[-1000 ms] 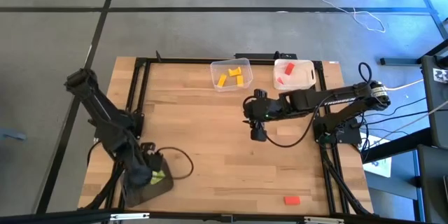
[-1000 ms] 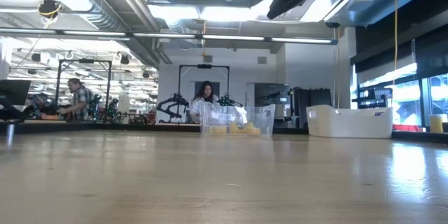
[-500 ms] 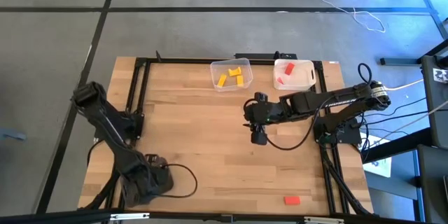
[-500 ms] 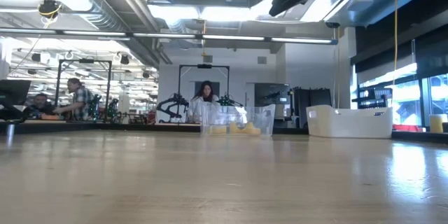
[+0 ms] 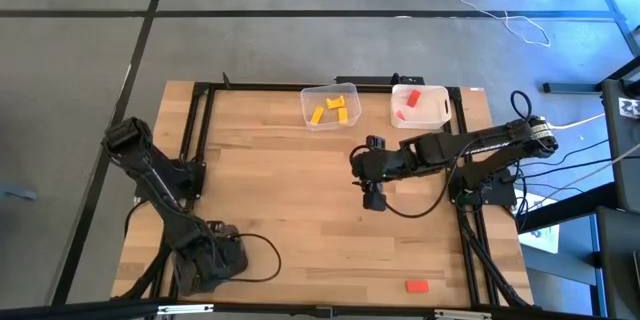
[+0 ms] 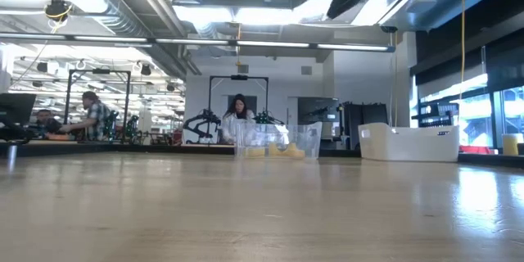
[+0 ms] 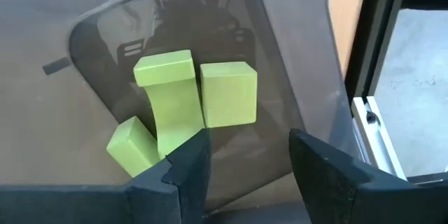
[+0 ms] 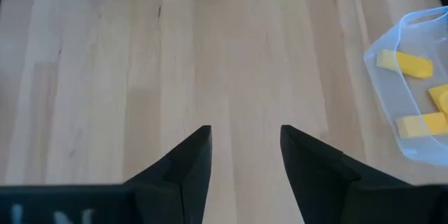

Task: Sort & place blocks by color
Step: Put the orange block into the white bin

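A: Starting at the table's left, the left gripper [image 5: 212,260] sits low over the dark grey bin [image 7: 98,56] at the near-left corner of the table [image 5: 270,200]. From above, the arm covers most of that bin.

B: The left wrist camera fills that in: three light green blocks [image 7: 185,98] lie inside the bin, bunched and touching, one standing on end. The fingers are spread apart with nothing between them, just above the blocks.

A: Moving right along the table, the clear bin [image 5: 330,107] at the far edge holds the yellow-orange blocks [image 5: 334,109]. Beside it, the white bin [image 5: 419,105] holds red blocks [image 5: 408,103].

B: And the right gripper [image 5: 372,198] hangs over bare wood mid-table, nearer to us than those two bins. Its wrist view shows the jaws parted and empty, with the clear bin's corner and some yellow pieces cut off at the frame edge.

A: One lone red block [image 5: 417,285] lies near the table's front edge, well apart from both grippers.

B: The low view misses that one. It shows both far bins, the right gripper at the top of the frame, and people in the room beyond.
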Available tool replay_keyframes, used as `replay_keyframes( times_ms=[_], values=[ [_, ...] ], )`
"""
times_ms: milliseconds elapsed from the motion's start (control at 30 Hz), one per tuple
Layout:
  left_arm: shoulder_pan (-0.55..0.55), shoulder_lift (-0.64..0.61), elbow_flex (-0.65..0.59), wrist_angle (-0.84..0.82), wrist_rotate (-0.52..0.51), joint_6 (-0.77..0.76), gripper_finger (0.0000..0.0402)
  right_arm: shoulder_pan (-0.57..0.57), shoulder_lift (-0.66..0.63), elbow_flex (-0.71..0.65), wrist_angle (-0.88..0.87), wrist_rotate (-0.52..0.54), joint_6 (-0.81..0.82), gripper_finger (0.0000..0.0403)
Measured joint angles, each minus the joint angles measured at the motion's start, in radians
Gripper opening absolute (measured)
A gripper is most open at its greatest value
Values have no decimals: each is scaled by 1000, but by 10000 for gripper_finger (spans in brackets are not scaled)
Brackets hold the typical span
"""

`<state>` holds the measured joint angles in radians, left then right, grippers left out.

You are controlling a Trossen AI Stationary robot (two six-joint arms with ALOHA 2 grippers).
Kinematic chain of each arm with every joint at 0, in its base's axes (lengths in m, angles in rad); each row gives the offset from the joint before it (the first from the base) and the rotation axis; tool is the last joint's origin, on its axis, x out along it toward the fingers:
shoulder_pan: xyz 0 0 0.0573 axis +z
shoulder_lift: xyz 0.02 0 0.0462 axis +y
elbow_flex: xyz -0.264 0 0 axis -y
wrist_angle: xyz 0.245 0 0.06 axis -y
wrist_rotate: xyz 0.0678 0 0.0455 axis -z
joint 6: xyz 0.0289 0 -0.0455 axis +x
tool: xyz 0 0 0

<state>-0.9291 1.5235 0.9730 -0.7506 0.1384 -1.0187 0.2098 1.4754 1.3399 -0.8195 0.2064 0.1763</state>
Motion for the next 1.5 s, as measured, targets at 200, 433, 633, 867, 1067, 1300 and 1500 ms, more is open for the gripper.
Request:
replay_keyframes(
  times_ms=[200,433,633,867,1067,1300,1500],
  values=[
    [0,-79,0,-25,-36,0,182,46,0,138,-291,-5,107,171],
    [0,-256,0,-119,-250,-1,183,119,1,196,-450,-159,230,171],
    [0,-386,0,-136,-413,17,183,216,20,143,-471,-347,327,171],
    [1,-480,0,-137,-485,34,183,348,84,43,-276,-459,369,171],
    [1,-517,0,-137,-495,35,183,437,183,7,-116,-499,376,171],
    [1,-518,0,-136,-495,65,183,511,326,7,-54,-571,460,171],
    [1,-518,0,-136,-508,113,183,558,417,7,-47,-563,493,171]
  ],
)
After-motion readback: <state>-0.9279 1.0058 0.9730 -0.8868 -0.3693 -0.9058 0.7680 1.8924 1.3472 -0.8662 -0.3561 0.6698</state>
